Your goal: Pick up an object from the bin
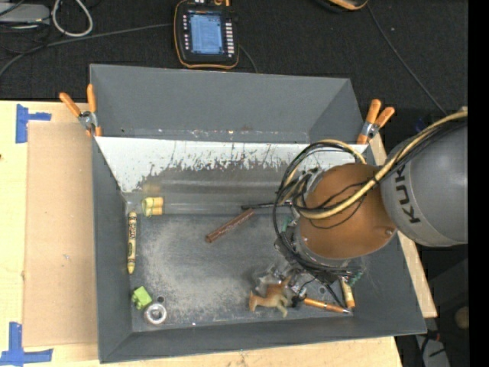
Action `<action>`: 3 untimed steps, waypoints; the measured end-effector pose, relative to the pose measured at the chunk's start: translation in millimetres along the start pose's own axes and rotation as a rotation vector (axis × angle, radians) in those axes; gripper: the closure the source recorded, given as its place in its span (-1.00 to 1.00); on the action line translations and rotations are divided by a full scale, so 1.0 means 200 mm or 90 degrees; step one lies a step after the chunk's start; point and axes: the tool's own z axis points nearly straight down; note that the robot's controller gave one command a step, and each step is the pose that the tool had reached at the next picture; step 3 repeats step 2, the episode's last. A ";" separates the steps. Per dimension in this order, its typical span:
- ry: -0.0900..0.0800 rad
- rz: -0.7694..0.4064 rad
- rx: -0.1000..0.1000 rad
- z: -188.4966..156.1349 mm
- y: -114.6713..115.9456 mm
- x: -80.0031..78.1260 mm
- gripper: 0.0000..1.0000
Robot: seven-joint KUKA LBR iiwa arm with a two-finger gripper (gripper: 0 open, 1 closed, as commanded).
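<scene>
My gripper point(296, 275) hangs low over the bin's front right part, mostly covered by the arm's orange dome and cables. Just below and left of it lies a small tan and brown toy animal point(267, 298) on the bin floor. An orange pencil point(325, 306) lies to the right of the toy, under the gripper's lower edge. The view does not let me see anything held in the gripper.
A brown stick point(229, 225) lies slanted mid-bin. A yellow cylinder point(153, 205) sits at the back left, with a long yellowish crayon point(131, 241) along the left wall. A green block point(141, 297) and a silver ring point(156, 313) lie in the front left corner.
</scene>
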 end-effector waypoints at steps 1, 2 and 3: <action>0.002 0.001 -0.002 -0.08 0.01 0.00 1.00; 0.001 0.001 -0.001 -0.16 0.00 0.00 1.00; 0.001 0.001 -0.001 -0.16 0.00 0.00 1.00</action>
